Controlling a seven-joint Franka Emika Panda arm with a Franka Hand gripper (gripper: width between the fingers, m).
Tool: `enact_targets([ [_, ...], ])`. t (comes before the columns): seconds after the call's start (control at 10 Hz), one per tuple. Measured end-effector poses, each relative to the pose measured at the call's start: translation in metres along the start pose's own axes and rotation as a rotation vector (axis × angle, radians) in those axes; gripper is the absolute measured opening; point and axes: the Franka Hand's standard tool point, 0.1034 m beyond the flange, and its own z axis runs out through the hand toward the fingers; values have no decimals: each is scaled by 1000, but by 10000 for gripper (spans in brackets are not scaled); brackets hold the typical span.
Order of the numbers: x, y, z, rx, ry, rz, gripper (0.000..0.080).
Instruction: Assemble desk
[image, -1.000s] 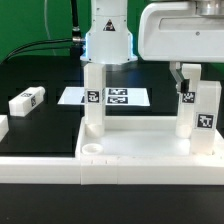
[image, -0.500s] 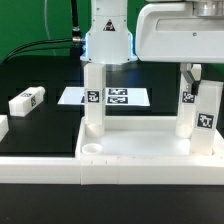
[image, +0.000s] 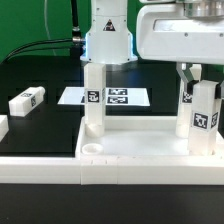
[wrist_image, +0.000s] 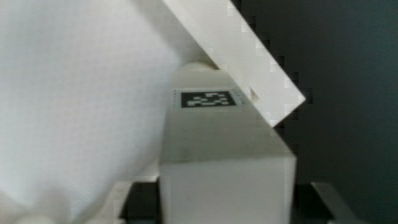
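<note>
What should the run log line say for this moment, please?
stage: leg fitting | hand: shut on leg at tabletop corner | standing legs: two | loose leg: on table, exterior view's left

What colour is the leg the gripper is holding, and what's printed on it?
The leg is plain white, with a small black-and-white square tag. The tag shows best in the wrist view.

Setting: black table top (image: 40, 135), matte, evenly lit, without strong shadows. Green backdrop (image: 30, 22) stands behind the table, filling the area above its far edge. Black cables (image: 45, 45) run across the backdrop, sloping down toward the table. Marker board (image: 72, 96), flat and white, lies on the table just in front of the backdrop. Long white border bar (image: 110, 170) runs across the table, opposite the backdrop.
</note>
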Motion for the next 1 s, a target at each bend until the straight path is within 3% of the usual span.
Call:
enact_targets([
  [0.2, 1, 4, 0, 26, -17, 233, 288],
  [0.8, 0, 4, 0, 23, -25, 596, 290],
  [1.0, -2, 5, 0, 45, -51, 840, 290],
])
